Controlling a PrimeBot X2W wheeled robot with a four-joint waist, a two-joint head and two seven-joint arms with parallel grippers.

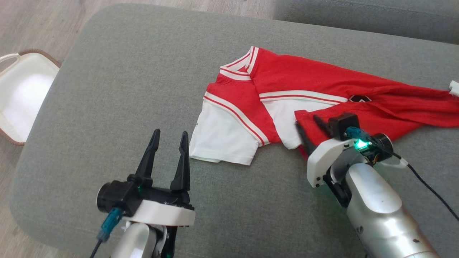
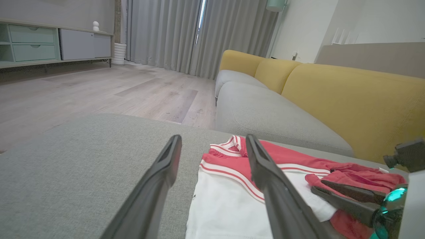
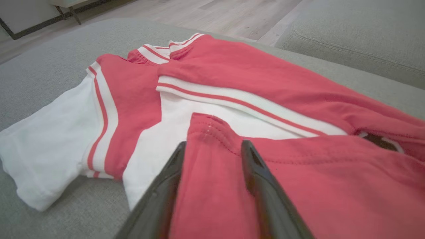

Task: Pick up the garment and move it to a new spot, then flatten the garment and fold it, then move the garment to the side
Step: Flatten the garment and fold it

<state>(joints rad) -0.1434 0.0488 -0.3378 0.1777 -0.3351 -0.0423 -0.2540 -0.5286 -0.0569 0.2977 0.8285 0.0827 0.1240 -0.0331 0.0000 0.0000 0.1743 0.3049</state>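
Observation:
A red and white garment (image 1: 304,82) lies crumpled on the grey cushion (image 1: 143,89), white sleeve toward me, red body trailing off to the right. My right gripper (image 1: 306,120) rests low on its near red hem. In the right wrist view its fingers (image 3: 214,143) stand a little apart, straddling a fold of red cloth (image 3: 215,172). My left gripper (image 1: 170,134) hovers open and empty just left of the white sleeve (image 1: 222,139). The left wrist view shows its fingers (image 2: 213,137) pointing past the sleeve (image 2: 225,199), with the right gripper (image 2: 318,185) at the lower right.
A white basket with a brown rim (image 1: 21,96) sits on the floor left of the cushion. A yellow and grey sofa (image 2: 332,99) stands beyond the garment. A black cable (image 1: 430,190) trails from my right wrist. Bare cushion spreads to the left and front.

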